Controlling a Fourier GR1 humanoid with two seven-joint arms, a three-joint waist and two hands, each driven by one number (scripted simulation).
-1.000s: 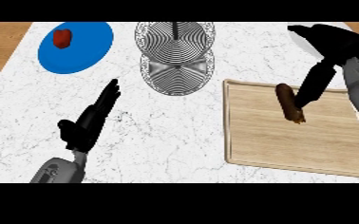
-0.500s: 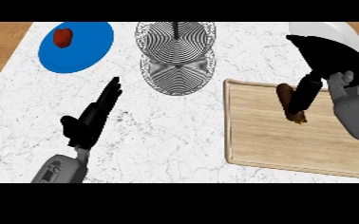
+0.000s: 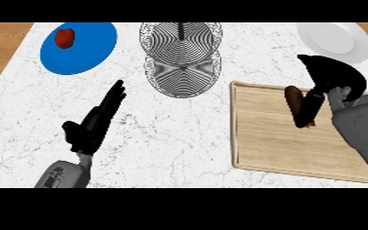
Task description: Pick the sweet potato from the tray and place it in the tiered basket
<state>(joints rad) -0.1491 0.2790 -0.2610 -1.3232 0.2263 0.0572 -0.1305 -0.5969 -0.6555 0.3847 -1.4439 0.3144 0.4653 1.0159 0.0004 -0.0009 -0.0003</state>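
The brown sweet potato (image 3: pixel 292 98) lies on the wooden tray (image 3: pixel 277 141) near the upper middle of its visible part. My right hand (image 3: pixel 327 75) hovers over it, with straight fingers (image 3: pixel 310 108) running down along the potato's right side and covering its lower end. I see nothing curled round it. The wire tiered basket (image 3: pixel 180 53) stands at the top centre, its two round tiers overlapping. My left hand (image 3: pixel 96 121) rests open on the counter at the lower left, fingers pointing up and right.
A blue plate (image 3: pixel 87 53) with a small red item (image 3: pixel 64 37) sits at the top left. A white plate (image 3: pixel 332 38) lies at the top right, just behind my right hand. A wooden strip edges the counter at the far left.
My right hand has come down and toward me over the tray, so its fingers now lie against the sweet potato. The potato and the left hand have stayed in place.
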